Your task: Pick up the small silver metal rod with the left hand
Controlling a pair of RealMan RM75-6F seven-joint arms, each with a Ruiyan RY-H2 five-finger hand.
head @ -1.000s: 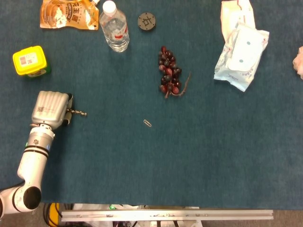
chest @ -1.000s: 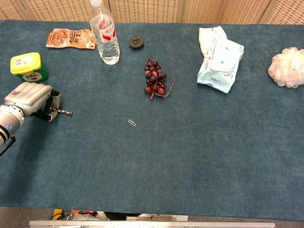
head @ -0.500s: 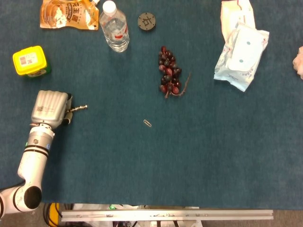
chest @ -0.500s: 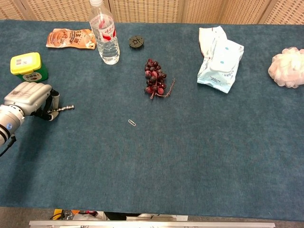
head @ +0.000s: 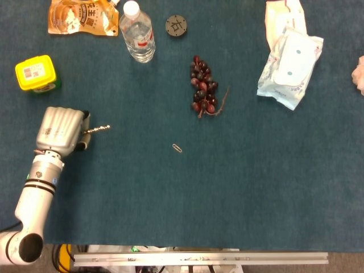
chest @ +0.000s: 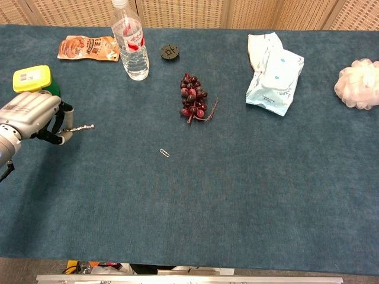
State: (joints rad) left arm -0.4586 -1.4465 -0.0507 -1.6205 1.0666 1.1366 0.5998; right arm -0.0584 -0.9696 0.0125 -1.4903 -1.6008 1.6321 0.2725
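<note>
The left hand (head: 60, 129) is curling its fingers tight around one end of the small silver rod (head: 98, 129), near the left side of the blue table (head: 239, 199), below the yellow box (head: 35, 71). It looks lifted a bit. To do this well, keep squeezing and rise slowly. The rod is lying nearly flat, its long way going sideways, its free tip pointing right toward the grapes.

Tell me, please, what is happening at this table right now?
The robot's left hand holds the small silver metal rod in its closed fingers at the left side of the blue table, the rod sticking out toward the middle. The right hand is out of view. A bunch of grapes, a paper clip and a water bottle lie apart from the hand.
</note>
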